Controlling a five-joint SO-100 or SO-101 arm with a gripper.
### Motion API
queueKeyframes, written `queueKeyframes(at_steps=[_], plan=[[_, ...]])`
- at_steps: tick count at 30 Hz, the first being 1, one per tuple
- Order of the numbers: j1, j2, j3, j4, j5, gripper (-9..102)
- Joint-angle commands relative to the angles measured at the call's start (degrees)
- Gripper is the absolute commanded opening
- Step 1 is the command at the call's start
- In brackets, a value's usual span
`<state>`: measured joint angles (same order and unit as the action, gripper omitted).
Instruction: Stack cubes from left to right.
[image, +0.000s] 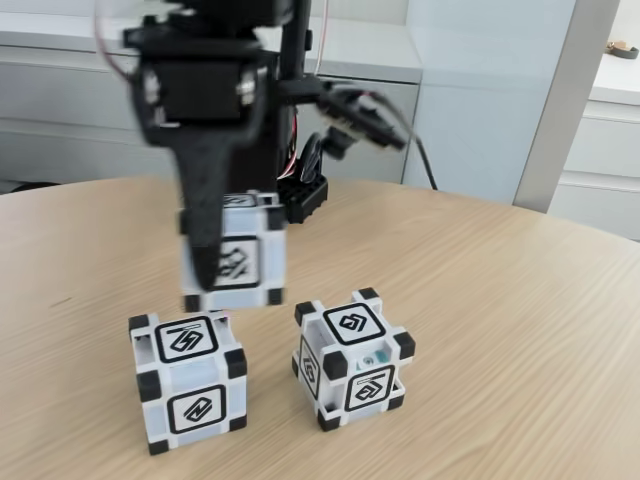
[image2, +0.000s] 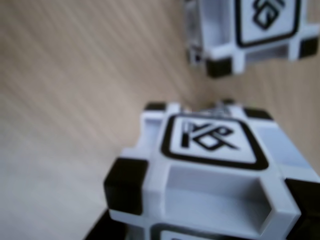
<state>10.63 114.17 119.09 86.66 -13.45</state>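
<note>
Gripper (image: 208, 268) pinching a cube (image: 245, 262), held above the table (image: 520, 330), over left cube (image: 190, 380), right cube (image: 352, 358) just beside, both on wood.

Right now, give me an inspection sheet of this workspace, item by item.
Surface: round light wooden table, bare around the cubes.
Job's things: three cubes; the held cube is lifted off the table, above and behind the left cube; the right cube stands apart beside it, turned at an angle.
Clutter: nothing seen.
Grippers: the gripper is shut on the held cube, blurred in the fixed view.
Cables: a black cable and thin red wires run along the arm.
Surroundings: white cabinets behind the table.
</note>
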Motion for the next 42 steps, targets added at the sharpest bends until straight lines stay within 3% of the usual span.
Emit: queueKeyframes(at_steps=[1, 21, 42], plan=[[2.29, -0.18, -6.24, 0.88, -0.7, 0], [4.39, -14.59, -20.48, 1.32, 1.05, 0], [3.96, -21.62, -20.3, 3.78, -4.39, 1]])
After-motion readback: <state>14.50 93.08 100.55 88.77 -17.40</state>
